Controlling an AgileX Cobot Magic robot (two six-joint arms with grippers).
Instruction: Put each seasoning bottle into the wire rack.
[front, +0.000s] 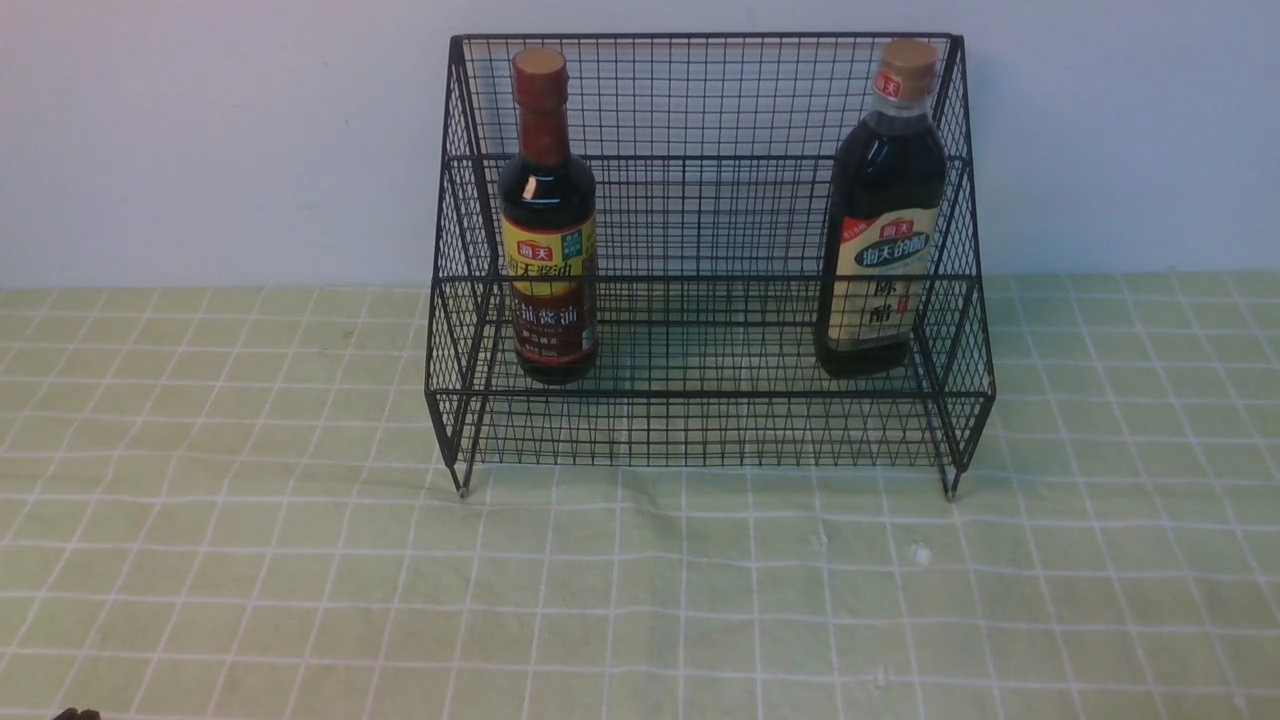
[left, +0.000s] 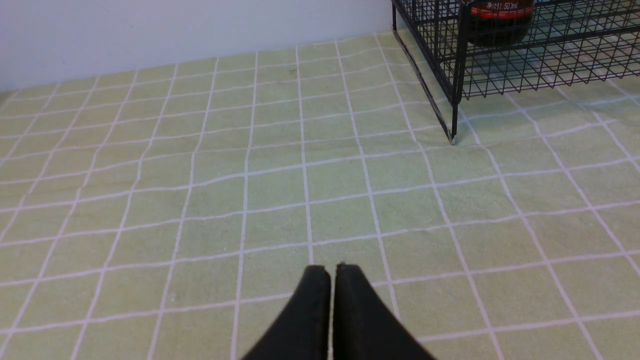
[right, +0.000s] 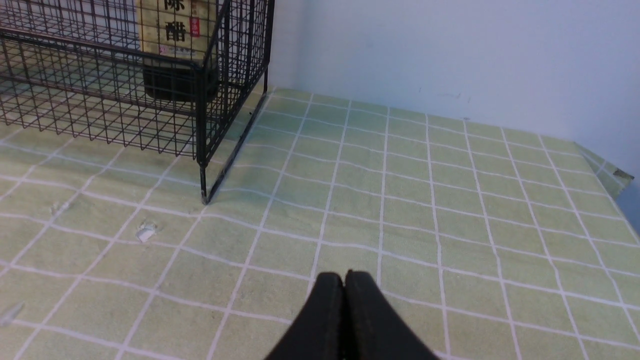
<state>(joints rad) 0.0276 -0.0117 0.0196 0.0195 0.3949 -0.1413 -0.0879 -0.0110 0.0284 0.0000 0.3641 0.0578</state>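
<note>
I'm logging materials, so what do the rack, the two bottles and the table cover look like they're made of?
Wire rack: thin black-coated metal mesh. Slim bottle and larger bottle: glossy and see-through, glass or clear plastic, with paper-like labels. Table cover: matte green checked cloth, slightly wrinkled.

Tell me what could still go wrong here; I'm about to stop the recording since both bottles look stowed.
1. The tan-capped vinegar bottle leans against the wire rack right side; a bump might shift or topple it.
2. The slim soy sauce bottle stands tall and narrow near the left wall, so a jolt could tip it.
3. Both the left gripper and right gripper are shut and empty, well above the tablecloth; a low sweep could snag it.
</note>
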